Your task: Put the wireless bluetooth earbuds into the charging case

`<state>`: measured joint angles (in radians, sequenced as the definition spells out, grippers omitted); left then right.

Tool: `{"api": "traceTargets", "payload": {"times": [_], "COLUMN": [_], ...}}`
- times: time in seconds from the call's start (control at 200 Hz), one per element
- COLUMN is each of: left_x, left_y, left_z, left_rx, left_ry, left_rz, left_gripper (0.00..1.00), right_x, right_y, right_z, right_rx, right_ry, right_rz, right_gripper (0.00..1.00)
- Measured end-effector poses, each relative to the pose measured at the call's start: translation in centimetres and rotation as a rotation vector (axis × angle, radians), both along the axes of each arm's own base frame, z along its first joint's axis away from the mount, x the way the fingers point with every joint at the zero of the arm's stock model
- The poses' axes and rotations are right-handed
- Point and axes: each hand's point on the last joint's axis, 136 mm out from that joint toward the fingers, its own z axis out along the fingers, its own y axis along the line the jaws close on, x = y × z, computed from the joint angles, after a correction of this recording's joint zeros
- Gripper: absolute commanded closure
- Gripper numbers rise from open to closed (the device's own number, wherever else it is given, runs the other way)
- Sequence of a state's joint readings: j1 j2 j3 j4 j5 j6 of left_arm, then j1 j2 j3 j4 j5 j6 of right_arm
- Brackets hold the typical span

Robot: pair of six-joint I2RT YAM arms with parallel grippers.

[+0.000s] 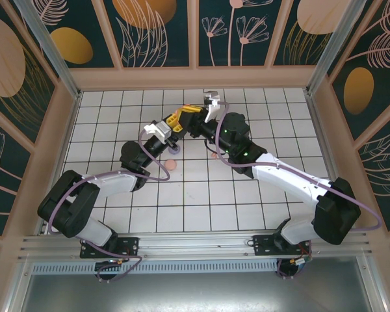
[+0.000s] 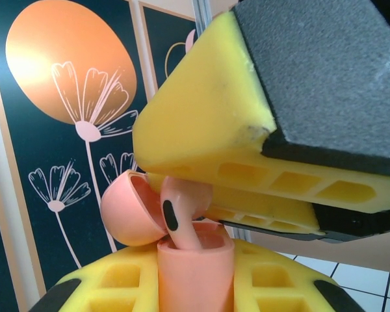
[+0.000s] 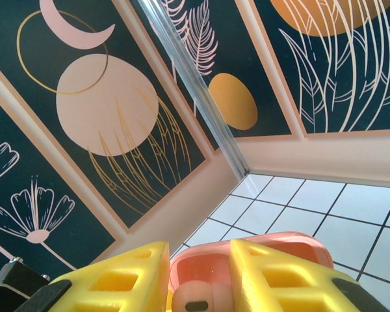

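The salmon-pink earbud you are working on stands stem-down in the mouth of the charging case. Its head is clear above the rim and leans toward the open lid. By my reading it has started into its well but is not seated.

The left gripper is clamped shut on the case body, one yellow finger on each side. It holds the case off the tiled floor, near the back middle of the cell. Your right gripper sits over the bud with its fingers a little apart, one to each side of the head. I cannot tell whether the pads press the bud or have let go.

- **Tipping out:** if the jaws part while the stem sits crooked, the bud can tip over the rim and drop among the small pink and purple pieces lying below.
- **Jamming:** if you push down with the stem off the well's line, it may jam, or lever the case round in the left grip.
- **Dragging:** if you lift away with a pad touching the head, you could drag the bud out.
- **The lid:** it is close to the right finger, and a knock there could fold it onto the bud.
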<state>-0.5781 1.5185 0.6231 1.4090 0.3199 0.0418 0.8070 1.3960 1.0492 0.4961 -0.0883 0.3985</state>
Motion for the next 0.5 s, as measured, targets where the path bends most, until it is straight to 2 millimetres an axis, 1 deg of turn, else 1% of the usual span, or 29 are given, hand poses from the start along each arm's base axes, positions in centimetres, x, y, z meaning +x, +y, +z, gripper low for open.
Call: {"api": "traceTargets", "payload": {"times": [0.21, 0.29, 0.5], "left_x": [-0.08, -0.17, -0.26], "left_y": [-0.05, -0.02, -0.08], "left_z": [0.05, 0.20, 0.25], "left_rx": [0.000, -0.002, -0.001], "left_ry": [0.000, -0.003, -0.002], "left_rz": [-0.002, -0.003, -0.006], "left_gripper": [1.00, 1.00, 1.00], "right_x": [0.27, 0.45, 0.39], "right_y": [-0.23, -0.42, -0.55], "right_z": [-0.01, 0.01, 0.09], "right_rx": [0.001, 0.002, 0.005], "right_ry": [0.002, 0.002, 0.008], "right_rz": [-0.020, -0.034, -0.036], "right_gripper": [0.65, 0.63, 0.49]}}
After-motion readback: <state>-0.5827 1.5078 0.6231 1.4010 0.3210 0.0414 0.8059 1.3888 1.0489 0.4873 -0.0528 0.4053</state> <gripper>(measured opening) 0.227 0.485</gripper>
